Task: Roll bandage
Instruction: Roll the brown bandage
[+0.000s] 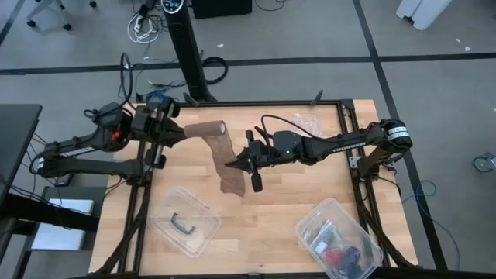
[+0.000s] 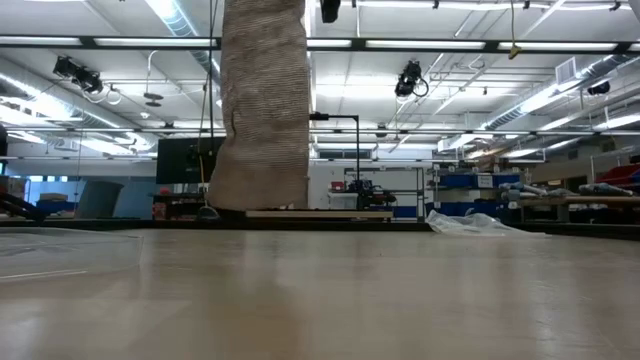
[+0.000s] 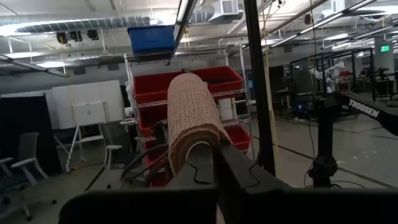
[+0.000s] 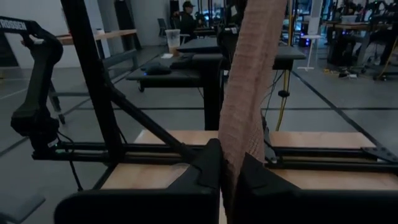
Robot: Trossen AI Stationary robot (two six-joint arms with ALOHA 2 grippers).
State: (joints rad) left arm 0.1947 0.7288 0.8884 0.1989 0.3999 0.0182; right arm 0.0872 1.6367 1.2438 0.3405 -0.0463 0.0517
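- bandage (image 1: 219, 151): one brown strip, rolled end at table's 11 o'clock, tail trailing toward centre.
- left gripper (image 1: 180, 132) fingers clamped on the rolled end, near the 12 o'clock edge.
- right gripper (image 1: 235, 163) fingers pinched on the strip mid-table.
- bare wood open toward 6 o'clock.
- two clear tubs: tub at 7 o'clock (image 1: 186, 222) holds a black handle piece; tub at 5 o'clock (image 1: 338, 238) holds mixed small items.

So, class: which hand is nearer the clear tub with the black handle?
Right. The right hand is nearer the tub in the high view, pinching the strip; the left hand grips the bandage roll farther off.
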